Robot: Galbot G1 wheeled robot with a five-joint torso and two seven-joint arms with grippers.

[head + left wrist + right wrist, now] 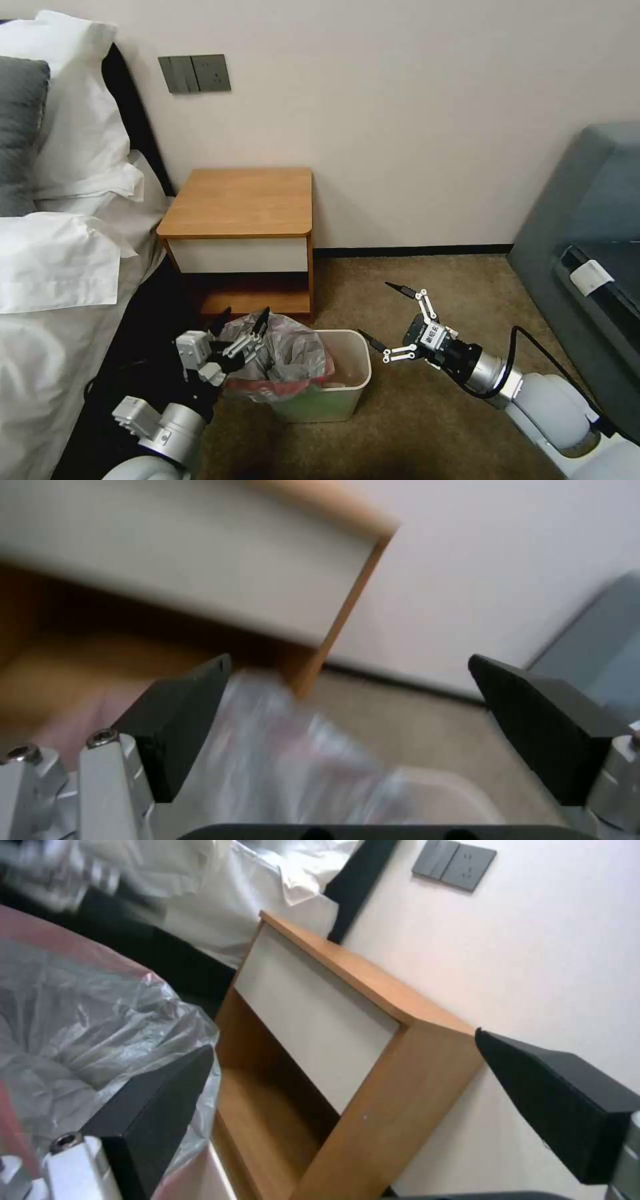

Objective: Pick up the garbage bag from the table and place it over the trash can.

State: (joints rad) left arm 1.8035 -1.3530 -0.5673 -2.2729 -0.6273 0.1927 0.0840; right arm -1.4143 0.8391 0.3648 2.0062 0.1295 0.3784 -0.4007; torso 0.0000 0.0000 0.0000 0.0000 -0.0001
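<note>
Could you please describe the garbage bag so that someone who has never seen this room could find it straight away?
Start at the orange-brown table against the wall beside the bed; on the carpet before it stands the beige trash can. The garbage bag is bunched over the can's bed-side half, next to the left gripper: crinkly translucent grey plastic with a pinkish-red edge.

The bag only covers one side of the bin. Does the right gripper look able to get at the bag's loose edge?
Probably yes: the right gripper hangs open beside the trash can, with only carpet and the uncovered rim between it and the garbage bag.
</note>
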